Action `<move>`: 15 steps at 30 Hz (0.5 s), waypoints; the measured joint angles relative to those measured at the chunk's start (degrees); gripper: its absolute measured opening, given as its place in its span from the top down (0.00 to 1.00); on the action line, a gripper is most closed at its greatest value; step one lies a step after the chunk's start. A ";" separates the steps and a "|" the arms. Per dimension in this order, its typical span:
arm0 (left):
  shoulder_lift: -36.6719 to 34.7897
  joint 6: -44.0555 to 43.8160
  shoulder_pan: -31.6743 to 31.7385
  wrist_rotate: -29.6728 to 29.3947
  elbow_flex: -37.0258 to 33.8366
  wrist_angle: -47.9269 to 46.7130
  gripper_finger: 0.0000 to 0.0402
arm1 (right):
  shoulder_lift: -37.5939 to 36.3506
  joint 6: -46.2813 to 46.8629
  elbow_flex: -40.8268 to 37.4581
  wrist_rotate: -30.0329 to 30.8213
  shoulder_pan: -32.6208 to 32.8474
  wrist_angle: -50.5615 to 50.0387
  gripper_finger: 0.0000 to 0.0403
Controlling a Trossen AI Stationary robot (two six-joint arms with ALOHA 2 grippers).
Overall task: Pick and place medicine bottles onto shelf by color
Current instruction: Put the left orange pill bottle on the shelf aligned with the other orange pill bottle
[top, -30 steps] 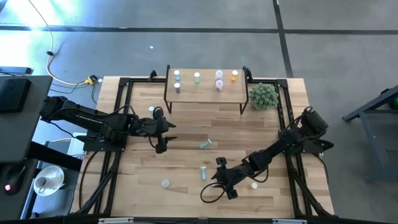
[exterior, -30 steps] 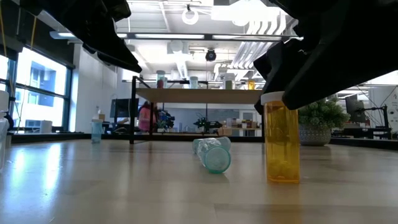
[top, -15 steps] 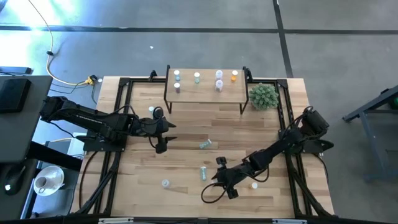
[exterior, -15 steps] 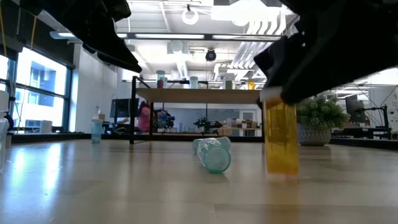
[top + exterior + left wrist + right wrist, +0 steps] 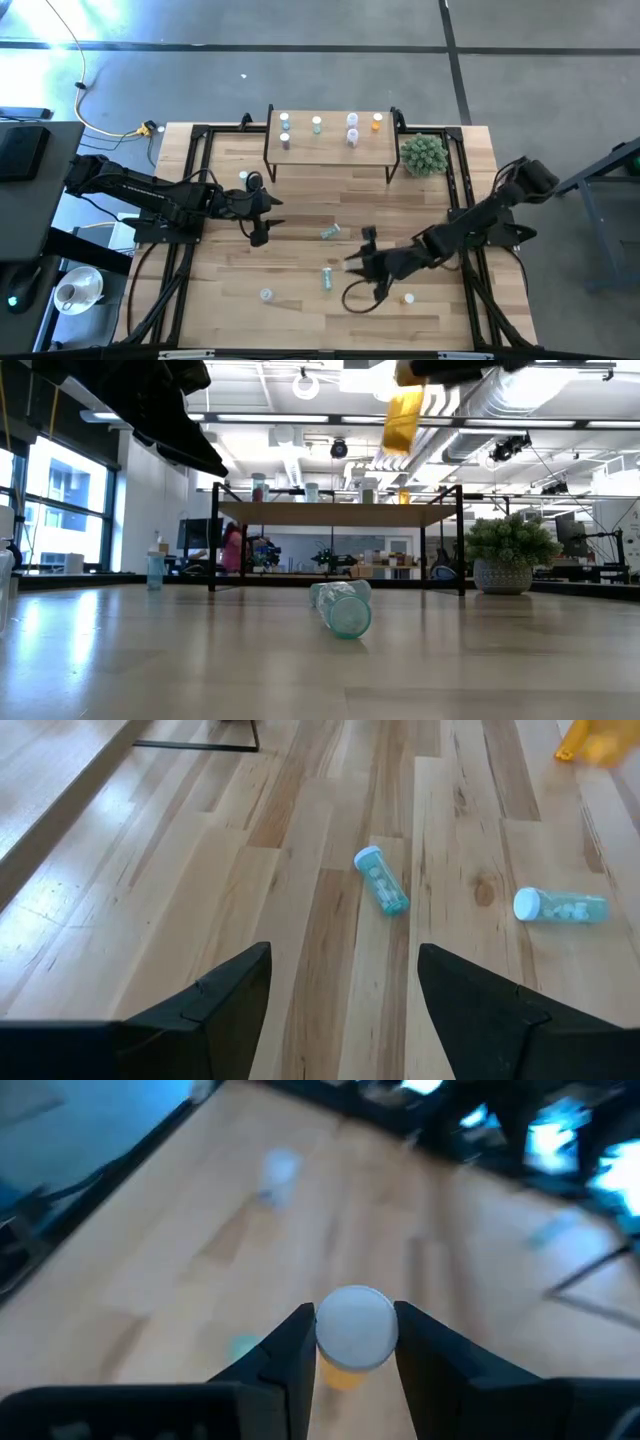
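The right gripper (image 5: 352, 1350) is clenched on one orange bottle (image 5: 351, 1335), white cap up between its fingers, lifted well clear of the tabletop (image 5: 300, 190) near the middle of the table; from table height it hangs high (image 5: 404, 415). On the shelf (image 5: 330, 143) at the far edge stand six bottles, one of them orange (image 5: 377, 121) at the right end. Two teal bottles lie on their sides mid-table (image 5: 330, 232) (image 5: 326, 277), two more caps show on the near planks (image 5: 265, 294) (image 5: 408, 298), one stands by the left gripper (image 5: 243, 177). The left gripper (image 5: 262, 214) hovers left of centre, jaws spread, grasping nothing. A spiky green plant (image 5: 423, 154) sits beside the shelf.
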 joint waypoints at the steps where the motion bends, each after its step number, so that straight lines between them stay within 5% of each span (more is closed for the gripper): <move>1: 0.00 0.02 0.00 0.02 0.00 0.00 0.39 | -1.57 -0.98 0.00 1.46 -0.30 -0.92 0.73; 15: -0.02 0.02 0.00 0.61 -0.02 0.02 0.39 | -22.38 -10.98 0.00 29.72 -12.03 -5.01 0.73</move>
